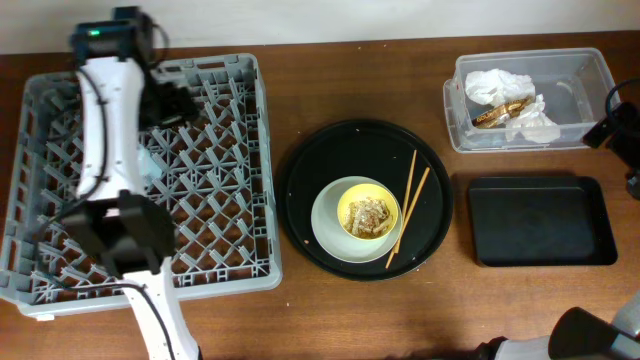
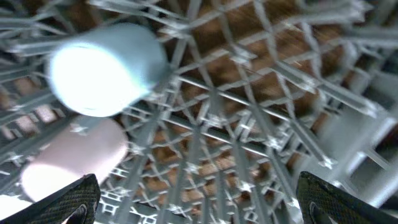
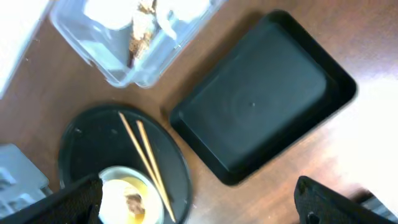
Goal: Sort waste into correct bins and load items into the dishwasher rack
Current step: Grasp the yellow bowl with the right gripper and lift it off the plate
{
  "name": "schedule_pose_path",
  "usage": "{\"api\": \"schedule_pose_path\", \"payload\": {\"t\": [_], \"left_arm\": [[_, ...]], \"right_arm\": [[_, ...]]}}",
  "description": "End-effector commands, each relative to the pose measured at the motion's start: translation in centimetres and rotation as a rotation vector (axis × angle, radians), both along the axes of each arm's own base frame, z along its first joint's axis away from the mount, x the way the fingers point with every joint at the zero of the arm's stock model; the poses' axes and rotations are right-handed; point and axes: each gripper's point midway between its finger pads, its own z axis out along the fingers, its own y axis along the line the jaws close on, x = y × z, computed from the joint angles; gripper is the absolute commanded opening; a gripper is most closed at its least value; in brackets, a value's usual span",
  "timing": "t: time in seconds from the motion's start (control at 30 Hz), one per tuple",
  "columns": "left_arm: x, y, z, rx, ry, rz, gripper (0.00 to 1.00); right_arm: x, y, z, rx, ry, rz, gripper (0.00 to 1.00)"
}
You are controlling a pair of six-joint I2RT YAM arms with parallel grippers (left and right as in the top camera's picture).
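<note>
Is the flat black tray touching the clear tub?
Apart. The overhead view shows a strip of bare brown table between the clear tub and the flat black tray. The right wrist view shows that gap too.

— How does the left arm (image 1: 103,120) sit?
— Its white link runs up from a dark elbow joint and folds over at the top. The left gripper (image 2: 196,202) hangs off the end, pointing down.
— Jaws?
— Spread wide. The dark fingers (image 2: 62,200) sit at the two lower corners of the wrist view, which is blurred.
— And the right arm (image 1: 622,125)?
— Overhead shows only dark and white pieces of it at the frame's edge. The right gripper (image 3: 196,200) faces down too, jaws just as far apart.
</note>
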Motion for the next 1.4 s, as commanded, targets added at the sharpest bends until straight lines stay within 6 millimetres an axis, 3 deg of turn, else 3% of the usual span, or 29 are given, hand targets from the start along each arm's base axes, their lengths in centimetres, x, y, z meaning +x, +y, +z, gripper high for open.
{"api": "schedule_pose_path", "payload": {"t": [0.0, 0.07, 0.17, 0.27, 0.33, 0.4, 0.53, 0.6, 0.73, 0.93, 1.07, 1.37], "left_arm": [[-0.4, 3.1, 1.1, 0.011, -0.028, 0.073, 0.99], [-0.7, 4.3, 1.1, 0.011, -0.028, 0.1, 0.99], [-1.0, 5.7, 1.1, 0.012, -0.028, 0.132, 0.99], [-1.2, 6.5, 1.1, 0.012, -0.028, 0.151, 0.99], [-1.2, 6.6, 1.1, 0.012, -0.028, 0.153, 0.99], [-1.2, 6.6, 1.1, 0.012, -0.028, 0.153, 0.99], [-1.2, 6.6, 1.1, 0.012, -0.028, 0.153, 0.99], [-1.2, 6.6, 1.1, 0.012, -0.028, 0.153, 0.99], [-1.2, 6.6, 1.1, 0.012, -0.028, 0.153, 0.99], [-1.2, 6.6, 1.1, 0.012, -0.028, 0.152, 0.99], [-1.2, 6.6, 1.1, 0.012, -0.028, 0.153, 0.99], [-1.2, 6.6, 1.1, 0.012, -0.028, 0.153, 0.99]], "right_arm": [[1.3, 2.6, 1.3, 0.139, -0.106, 0.035, 0.99], [1.9, 5.5, 1.8, 0.219, -0.147, 0.169, 0.99], [1.9, 10.5, 1.5, 0.203, -0.117, 0.438, 0.99], [1.3, 17.7, -0.9, 0.134, 0.013, 0.706, 0.99], [1.4, 21.3, -2.2, 0.117, 0.035, 0.829, 0.97], [1.4, 25.9, -4.4, 0.094, 0.055, 0.959, 0.86], [1.7, 29.4, -9.8, -0.099, 0.126, 0.907, 0.88], [1.2, 31.5, -11.8, -0.126, 0.128, 0.948, 0.93], [-0.5, 36.6, -16.4, -0.132, 0.11, 1.072, 0.92], [-0.5, 38.1, -23.1, -0.28, 0.215, 1.093, 0.86], [-0.1, 37.5, -26.2, -0.344, 0.283, 1.106, 0.79], [0.0, 37.5, -27.0, -0.356, 0.294, 1.106, 0.22]]}}
